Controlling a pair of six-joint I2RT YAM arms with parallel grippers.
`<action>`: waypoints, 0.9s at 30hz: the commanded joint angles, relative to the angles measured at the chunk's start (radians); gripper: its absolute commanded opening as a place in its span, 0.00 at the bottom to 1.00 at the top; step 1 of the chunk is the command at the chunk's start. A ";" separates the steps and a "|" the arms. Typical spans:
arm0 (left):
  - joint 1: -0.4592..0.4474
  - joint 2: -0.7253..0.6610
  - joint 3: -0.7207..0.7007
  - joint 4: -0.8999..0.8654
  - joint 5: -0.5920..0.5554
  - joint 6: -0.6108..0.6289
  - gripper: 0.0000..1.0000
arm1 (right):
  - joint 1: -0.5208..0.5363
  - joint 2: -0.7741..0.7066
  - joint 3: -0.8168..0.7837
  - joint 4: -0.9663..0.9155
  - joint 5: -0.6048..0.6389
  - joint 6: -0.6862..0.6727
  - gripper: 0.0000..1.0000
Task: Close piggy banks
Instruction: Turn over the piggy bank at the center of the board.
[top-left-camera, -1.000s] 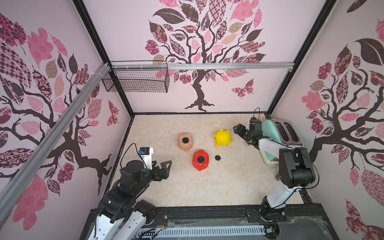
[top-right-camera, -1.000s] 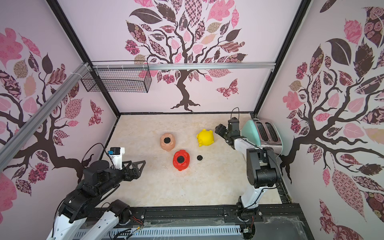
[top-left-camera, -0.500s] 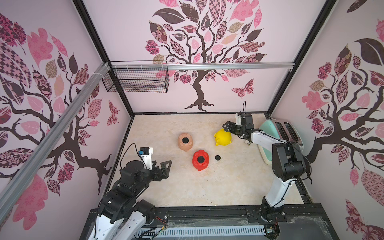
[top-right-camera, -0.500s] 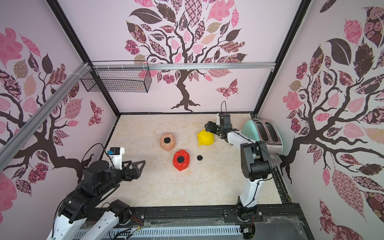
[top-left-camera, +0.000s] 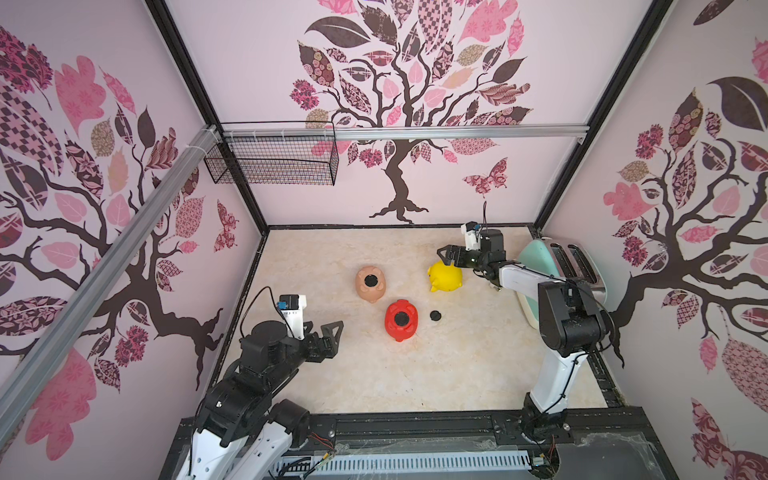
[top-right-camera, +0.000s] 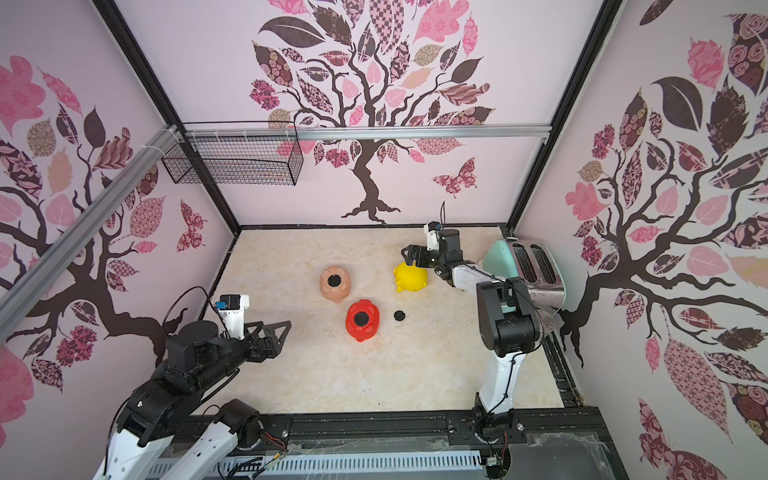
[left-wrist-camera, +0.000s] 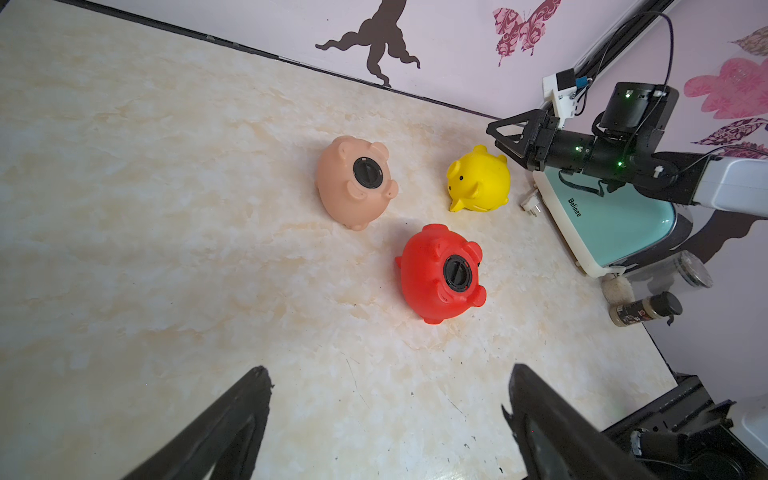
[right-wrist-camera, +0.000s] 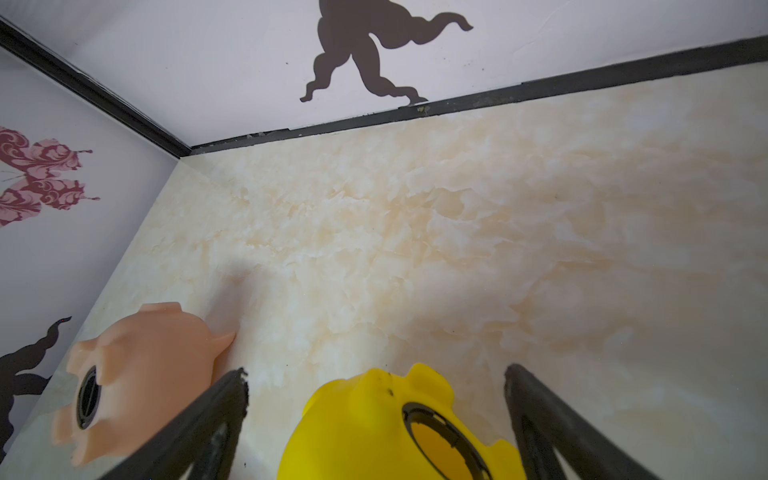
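**Both top views.** The right gripper (top-left-camera: 444, 255) is spread wide and holds nothing. The yellow piggy bank (top-left-camera: 446, 277) lies just beneath its tips. The peach-pink piggy bank (top-left-camera: 370, 284), the red piggy bank (top-left-camera: 400, 320) and a loose black plug (top-right-camera: 399, 315) lie well beyond it. The left gripper (top-left-camera: 336, 338) is likewise spread and holds nothing, well short of all three.

**Left wrist view.** The red piggy bank (left-wrist-camera: 440, 274) lies ahead of the left gripper (left-wrist-camera: 388, 374), belly plugged. The peach-pink piggy bank (left-wrist-camera: 353, 183), farther ahead, is plugged too.

**Right wrist view.** The yellow piggy bank (right-wrist-camera: 365, 424) sits between the parted fingers (right-wrist-camera: 232, 390), clear of both, with its belly hole unplugged.

pink walls (top-left-camera: 257, 62) with tree decals (top-left-camera: 399, 178) surround a cream marbled floor (top-left-camera: 374, 374); a wire basket (top-left-camera: 274, 162) hangs.
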 joint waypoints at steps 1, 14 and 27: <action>0.001 0.007 -0.005 0.021 0.008 0.010 0.92 | -0.005 0.039 -0.033 0.087 -0.071 -0.040 1.00; 0.001 0.020 -0.005 0.025 0.019 0.013 0.92 | -0.010 0.053 -0.124 0.193 -0.104 -0.032 1.00; 0.001 0.010 -0.007 0.023 0.019 0.012 0.92 | -0.002 0.035 -0.235 0.275 0.113 0.151 0.95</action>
